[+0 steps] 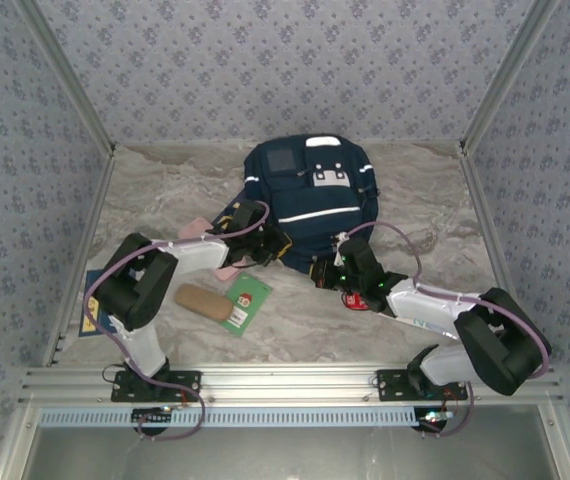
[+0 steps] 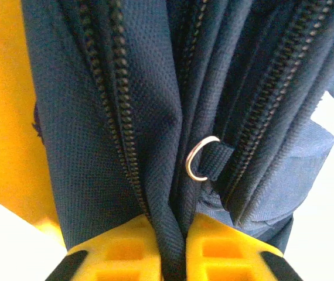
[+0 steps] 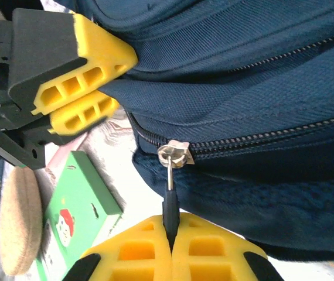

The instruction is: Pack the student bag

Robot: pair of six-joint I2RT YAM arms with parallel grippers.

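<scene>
Tightly closed, the yellow fingers of the left gripper (image 2: 173,237) pinch a fold of navy fabric on the near left edge of the student bag (image 1: 310,195), between two zipper tracks. A small metal D-ring (image 2: 198,158) sits just beyond the pinch. The right gripper (image 3: 170,234) is clamped on the dark zipper pull (image 3: 169,205), which hangs from a silver slider (image 3: 176,153) on the bag's near edge. The bag lies flat on the marbled table (image 1: 165,190) with its front patch up. A green card (image 1: 247,300) and a tan oval pad (image 1: 203,300) lie near the bag's near left corner.
</scene>
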